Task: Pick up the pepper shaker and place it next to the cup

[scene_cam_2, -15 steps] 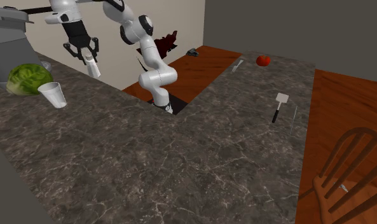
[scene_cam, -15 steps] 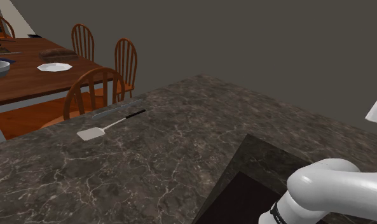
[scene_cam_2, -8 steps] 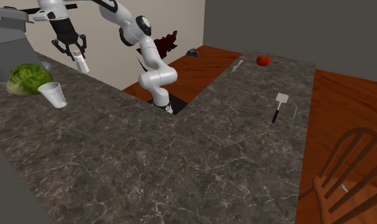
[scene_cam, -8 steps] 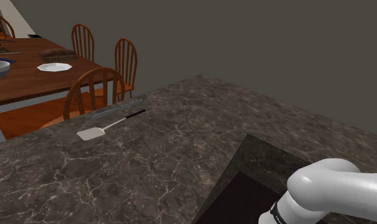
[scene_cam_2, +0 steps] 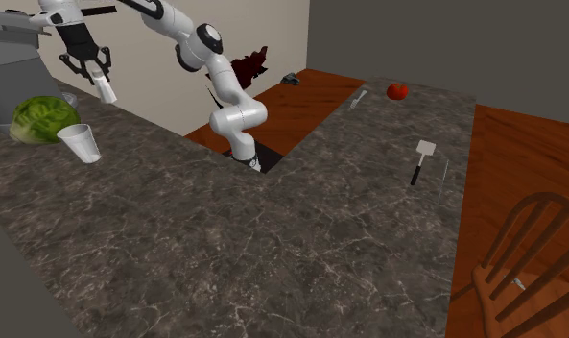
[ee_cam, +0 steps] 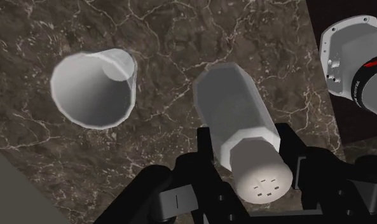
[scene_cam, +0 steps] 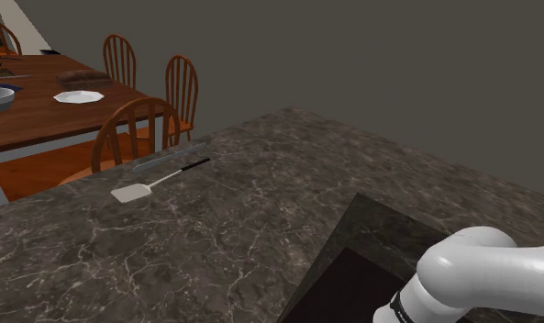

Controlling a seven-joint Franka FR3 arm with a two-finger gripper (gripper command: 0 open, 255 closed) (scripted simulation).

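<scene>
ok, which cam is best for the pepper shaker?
Wrist view: the pepper shaker is large, clasped between the gripper's fingers, holed cap toward the camera, cup beside it. The second exterior view has it small, hanging tilted from the gripper above the counter. The shoulder view faces the spatula end instead.

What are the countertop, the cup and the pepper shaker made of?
The countertop looks like smooth dark stone, perhaps marble: pale veins run through it. The cup is plain pale grey and smooth, so its material is left open. The pepper shaker is likewise plain grey, faceted, with small holes in one end; no material shows.
</scene>
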